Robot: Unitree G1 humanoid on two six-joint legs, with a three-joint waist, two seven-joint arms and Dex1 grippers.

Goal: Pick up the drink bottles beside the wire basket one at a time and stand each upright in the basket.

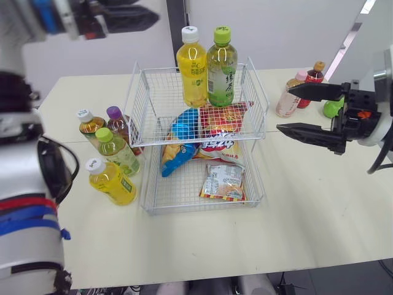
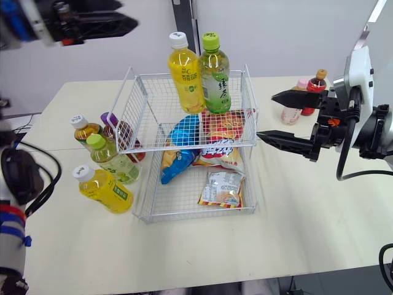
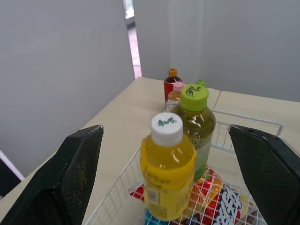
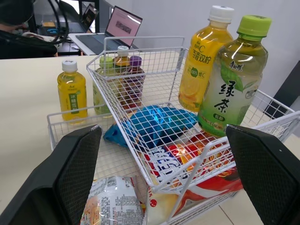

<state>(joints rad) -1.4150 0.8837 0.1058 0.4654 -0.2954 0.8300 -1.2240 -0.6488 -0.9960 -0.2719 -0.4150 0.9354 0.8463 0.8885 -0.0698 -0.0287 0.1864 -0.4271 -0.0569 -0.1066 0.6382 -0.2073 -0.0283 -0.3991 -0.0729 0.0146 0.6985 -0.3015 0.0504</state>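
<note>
A: Bottles, where're they sitting?
B: Two are already standing upright in the wire basket (image 1: 202, 209), top tier, at the back: a yellow-juice bottle (image 1: 192, 70) w/ white cap and, side by side w/ it, a green-tea bottle (image 1: 221, 70) w/ green cap.
A: And outside?
B: Four are standing bunched on the table (image 1: 307, 209), just beside the basket on the robot's left: an amber bottle (image 1: 90, 125) w/ white cap, a purple-cap bottle (image 1: 118, 126), a pale-green bottle (image 1: 116, 153) w/ green cap, and a yellow bottle (image 1: 112, 181) w/ white cap nearest the front edge. Two more are standing well apart, far right: a pink-cap bottle (image 1: 288, 98) and a dark-red bottle (image 1: 313, 78) w/ orange cap.
A: Anything crowding the basket?
B: Three snack bags are lying in the bottom tier: a blue bag (image 1: 181, 138), a red bag (image 1: 222, 118), and a small packet (image 1: 224, 181) up front.
A: Pincers?
B: The right pincer (image 2: 265, 115) is hovering right of the basket, fingers spread wide, gripping nothing. The left pincer (image 2: 126, 15) is hanging high over the far left, also wide apart & empty.
</note>
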